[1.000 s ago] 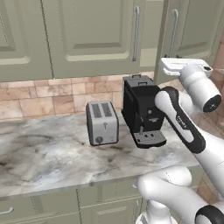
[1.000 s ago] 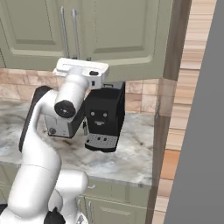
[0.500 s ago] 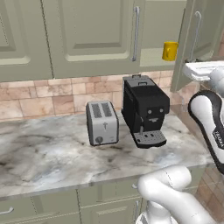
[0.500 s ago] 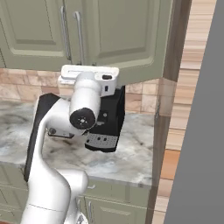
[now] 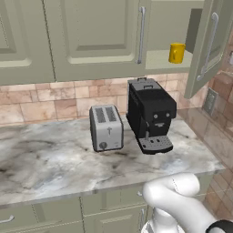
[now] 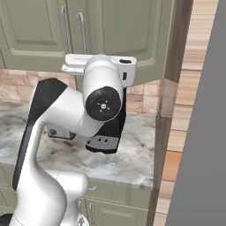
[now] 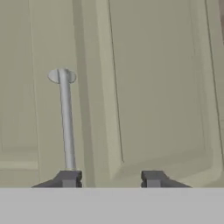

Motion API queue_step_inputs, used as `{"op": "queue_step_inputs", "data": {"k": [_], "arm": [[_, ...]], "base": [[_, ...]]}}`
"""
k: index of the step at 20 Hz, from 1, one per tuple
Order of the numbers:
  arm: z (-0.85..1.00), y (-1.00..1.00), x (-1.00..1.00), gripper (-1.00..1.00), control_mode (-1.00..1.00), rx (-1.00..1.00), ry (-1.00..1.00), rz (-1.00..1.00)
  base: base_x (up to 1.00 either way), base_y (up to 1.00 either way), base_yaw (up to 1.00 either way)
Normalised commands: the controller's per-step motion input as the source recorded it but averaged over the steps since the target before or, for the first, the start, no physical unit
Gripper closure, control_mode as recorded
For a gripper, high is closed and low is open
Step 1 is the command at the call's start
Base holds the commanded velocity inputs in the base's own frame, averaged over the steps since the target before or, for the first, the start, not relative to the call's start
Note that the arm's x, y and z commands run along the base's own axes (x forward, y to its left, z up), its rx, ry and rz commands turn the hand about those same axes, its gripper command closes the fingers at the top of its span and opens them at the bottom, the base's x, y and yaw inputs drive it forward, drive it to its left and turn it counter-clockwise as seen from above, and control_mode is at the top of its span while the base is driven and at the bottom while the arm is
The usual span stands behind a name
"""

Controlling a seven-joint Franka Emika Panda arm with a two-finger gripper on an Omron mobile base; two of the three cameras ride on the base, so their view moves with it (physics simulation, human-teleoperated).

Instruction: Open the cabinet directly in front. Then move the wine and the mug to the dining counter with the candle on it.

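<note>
The sage-green wall cabinet [image 5: 95, 41] has its right door [image 5: 209, 45] swung partly open; a small yellow-orange mug [image 5: 176, 53] stands on its shelf at about 1 o'clock from the black coffee machine [image 5: 150, 114]. The silver toaster [image 5: 106, 127] sits at that machine's 9 o'clock on the marble countertop [image 5: 54, 168]. The gripper [image 7: 111, 178] faces a panelled door, jaws apart and empty, one tip beside the silver bar handle [image 7: 65, 122].

text: none legible | labels: none | brands: none | numbers: none | signs: none
</note>
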Motion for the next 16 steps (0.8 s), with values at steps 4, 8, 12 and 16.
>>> {"op": "queue_step_inputs", "data": {"k": [4,8,12,16], "arm": [[-0.67,0.54,-0.66,-1.00,-1.00,-0.14,0.02,0.04],[-0.57,1.00,-0.84,-1.00,-1.00,-0.20,-0.03,0.03],[0.27,0.99,-0.78,-1.00,-1.00,-0.11,-0.28,-0.03],[0.73,0.90,-0.48,-1.00,-1.00,-0.16,-0.28,-0.11]], "base": [[0.00,0.00,0.00],[0.00,0.00,0.00],[0.00,0.00,0.00],[0.00,0.00,0.00]]}}
